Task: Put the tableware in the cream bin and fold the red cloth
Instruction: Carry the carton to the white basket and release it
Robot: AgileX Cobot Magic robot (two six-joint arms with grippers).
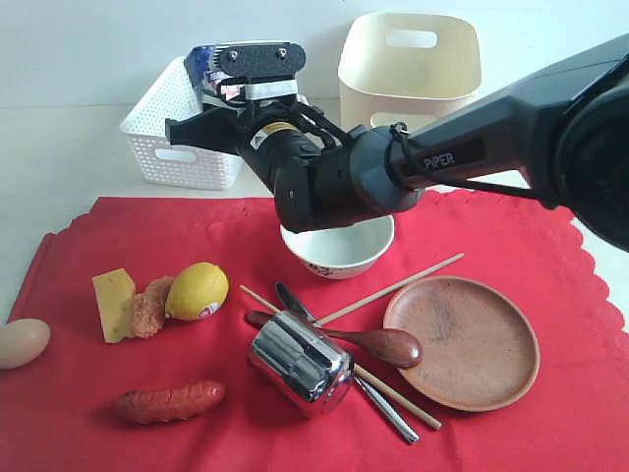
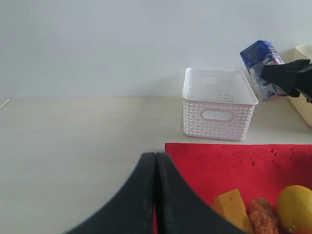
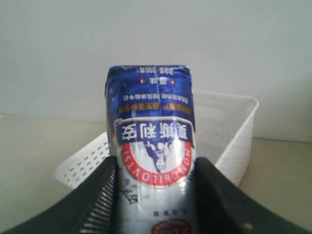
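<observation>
**A:** Exterior view. Where's the tableware?

**B:** All on the large bright red cloth with the scalloped edge (image 1: pixel 550 246), which is spread flat over the near part of the pale table (image 1: pixel 59 167). The pale green-white bowl (image 1: pixel 339 254) sits toward the cloth's far edge, under the arm. The shiny steel cup (image 1: pixel 300 362) is tipped on its side near the middle. The dark wooden spoon (image 1: pixel 378 344), thin wooden chopsticks (image 1: pixel 393 288) and metal knife (image 1: pixel 383 408) cross one another beside it. The round brown plate (image 1: pixel 462 339) is toward the right edge.

**A:** The bin?

**B:** The tall cream plastic bin (image 1: pixel 408 74) is at the table's far edge, with the white lattice basket (image 1: pixel 167 128) to its left. The right gripper (image 1: pixel 201 98) holds a blue-and-white milk carton (image 1: pixel 203 61) over the basket.

**A:** Left wrist view.

**B:** The left gripper (image 2: pixel 156 195) is over the table beside the cloth's left edge, its fingers pressed together with nothing between them. A yellow cheese wedge (image 2: pixel 231 207) and a yellow lemon (image 2: pixel 295 209) lie on the cloth.

**A:** Right wrist view.

**B:** The jaws are clamped on the carton's sides. The basket is behind it.
</observation>
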